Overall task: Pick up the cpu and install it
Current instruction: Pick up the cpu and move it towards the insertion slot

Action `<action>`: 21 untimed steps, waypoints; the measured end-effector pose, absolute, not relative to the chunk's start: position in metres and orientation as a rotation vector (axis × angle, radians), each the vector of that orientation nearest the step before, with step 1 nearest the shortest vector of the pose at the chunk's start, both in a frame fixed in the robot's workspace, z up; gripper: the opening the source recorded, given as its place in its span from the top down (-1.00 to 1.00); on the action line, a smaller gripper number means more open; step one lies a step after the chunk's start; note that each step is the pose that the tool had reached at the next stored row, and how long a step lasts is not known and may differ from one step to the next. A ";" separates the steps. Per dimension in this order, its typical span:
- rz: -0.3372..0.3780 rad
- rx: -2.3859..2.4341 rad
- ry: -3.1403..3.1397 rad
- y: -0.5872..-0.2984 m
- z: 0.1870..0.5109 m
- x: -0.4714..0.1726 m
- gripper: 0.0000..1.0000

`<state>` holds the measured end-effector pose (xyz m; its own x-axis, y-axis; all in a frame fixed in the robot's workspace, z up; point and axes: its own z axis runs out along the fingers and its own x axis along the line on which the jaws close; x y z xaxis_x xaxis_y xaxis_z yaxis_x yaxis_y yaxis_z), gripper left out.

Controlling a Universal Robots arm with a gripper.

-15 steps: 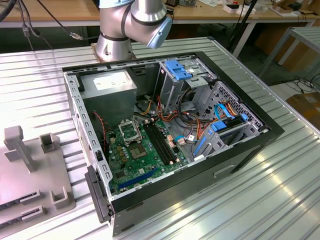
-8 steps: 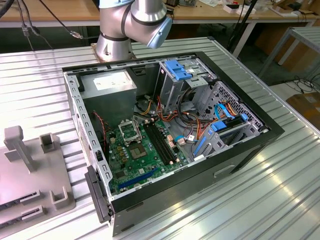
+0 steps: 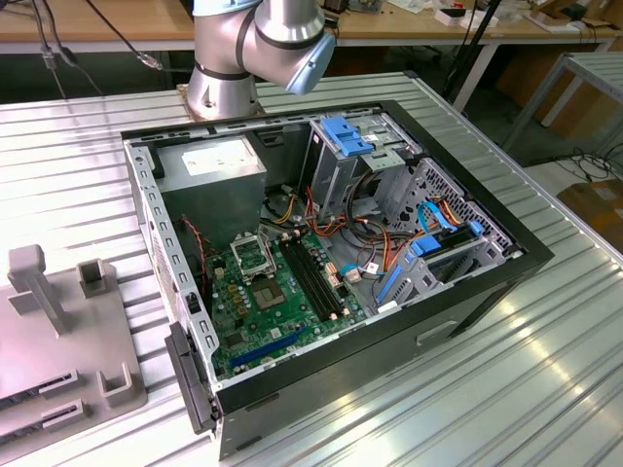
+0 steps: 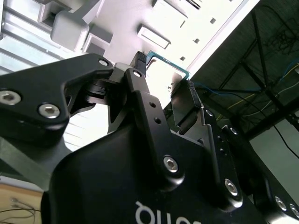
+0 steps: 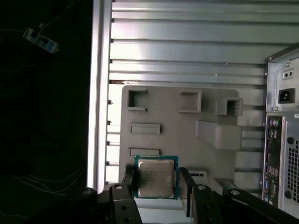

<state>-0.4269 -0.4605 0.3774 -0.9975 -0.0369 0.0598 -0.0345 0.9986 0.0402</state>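
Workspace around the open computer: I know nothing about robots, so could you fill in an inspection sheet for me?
Surface: ribbed silver metal table.
Job's things: small square cpu with silver-grey metal top, gripped by its edges; silver-framed socket on the green motherboard inside the open black computer case.
Clutter: grey moulded fixture plate beside the case.
Grippers: black two-fingered tool, shut on the cpu.
Cables: red, orange and blue wires inside the case.
Surroundings: wooden workbenches behind the table.

Silver-grey cpu [image 5: 155,177] w/ teal-green edge; black fingers [image 5: 187,185]; green motherboard [image 3: 255,326]; blue drive clips [image 3: 346,134]; black PC case [image 3: 506,282]; silver ribbed counter [image 3: 506,389]; grey fixture plate [image 5: 177,123].
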 end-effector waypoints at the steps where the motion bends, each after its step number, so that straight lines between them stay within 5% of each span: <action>1: -0.060 0.055 -3.080 -0.461 0.379 -0.427 0.06; 21: -0.060 0.055 -3.079 -0.461 0.400 -0.425 0.06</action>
<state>-0.4253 -0.4605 0.3999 -0.9975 -0.0371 0.0604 -0.0347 0.9986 0.0401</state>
